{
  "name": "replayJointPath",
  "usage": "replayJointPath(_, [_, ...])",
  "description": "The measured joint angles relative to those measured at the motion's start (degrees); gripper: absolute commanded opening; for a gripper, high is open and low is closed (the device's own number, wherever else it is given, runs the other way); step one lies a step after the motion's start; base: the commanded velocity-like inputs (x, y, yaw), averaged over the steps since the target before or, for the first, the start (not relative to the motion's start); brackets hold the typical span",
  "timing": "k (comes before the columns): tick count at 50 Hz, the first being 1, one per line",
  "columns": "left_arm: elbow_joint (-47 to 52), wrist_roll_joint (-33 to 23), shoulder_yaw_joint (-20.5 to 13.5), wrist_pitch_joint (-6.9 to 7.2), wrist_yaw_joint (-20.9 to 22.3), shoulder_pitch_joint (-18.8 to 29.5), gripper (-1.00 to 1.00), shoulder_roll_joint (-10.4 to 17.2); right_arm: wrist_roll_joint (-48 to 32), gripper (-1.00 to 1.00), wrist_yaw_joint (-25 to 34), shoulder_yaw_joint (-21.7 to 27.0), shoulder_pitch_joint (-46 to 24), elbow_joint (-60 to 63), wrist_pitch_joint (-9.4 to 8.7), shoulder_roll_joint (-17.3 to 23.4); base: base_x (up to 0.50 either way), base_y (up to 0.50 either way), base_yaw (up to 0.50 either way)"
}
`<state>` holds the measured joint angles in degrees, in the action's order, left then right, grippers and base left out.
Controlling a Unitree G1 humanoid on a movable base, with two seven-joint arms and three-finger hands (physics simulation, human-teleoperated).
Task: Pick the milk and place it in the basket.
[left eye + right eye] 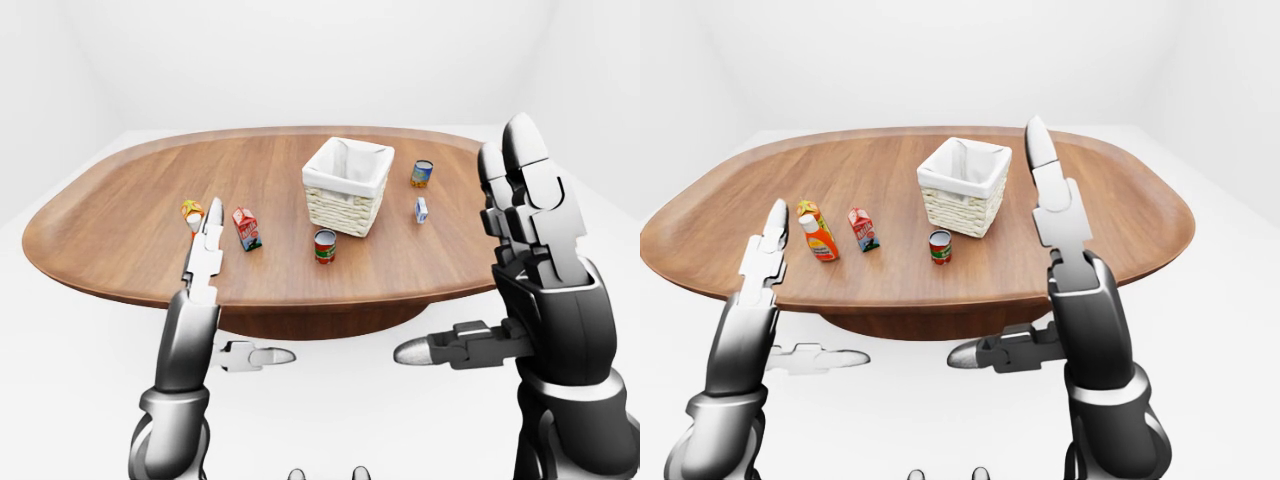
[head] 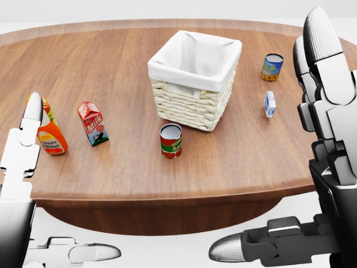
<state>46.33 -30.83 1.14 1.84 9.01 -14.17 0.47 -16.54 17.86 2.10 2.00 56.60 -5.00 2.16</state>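
Presently: carton (image 2: 93,123) lettered "Milk", upright, right of left hand (image 2: 22,151) fingertips; basket (image 2: 194,78) between both hands; right hand (image 2: 329,106) fingers extended together, grasping nothing.

On the wooden counter (image 1: 1120,225) a basket (image 1: 964,185) stands right of the milk (image 1: 862,229) and an orange bottle (image 1: 818,236). Both the left hand (image 1: 765,255) and right hand (image 1: 1052,195) point upward, fingers straight.
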Motion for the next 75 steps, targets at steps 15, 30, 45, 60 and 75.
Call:
replayJointPath(15, [0.9, -0.2, 0.3, 0.63, 0.3, 0.2, 1.00, -0.1, 0.5, 1.00, 0.2, 0.1, 0.1, 2.0, 0.00, 0.0, 0.00, 0.00, 0.00])
replayJointPath(30, [0.0, -0.3, 0.3, -0.04, -0.1, -0.1, 1.00, 0.0, 1.1, 1.00, 0.1, -0.2, 0.7, 2.0, 0.00, -0.2, 0.00, 0.00, 0.00])
replayJointPath(45, [-0.5, 0.0, 0.5, -0.49, -0.4, -0.2, 1.00, 0.0, 1.1, 1.00, -0.3, -0.9, 1.6, 1.9, 0.00, -0.3, 0.11, 0.00, 0.00])
replayJointPath(60, [-0.4, -0.2, 0.8, -0.19, -0.5, 0.0, 1.00, 0.0, 1.2, 1.00, -0.3, -1.1, 1.9, 2.3, 0.00, -0.4, 0.33, 0.00, 0.00])
replayJointPath(75, [0.0, -0.8, 1.5, 0.06, -0.7, 0.1, 1.00, 0.1, 1.8, 1.00, -0.2, -0.6, 1.6, 2.9, 0.00, -0.4, 0.21, 0.00, 0.00])
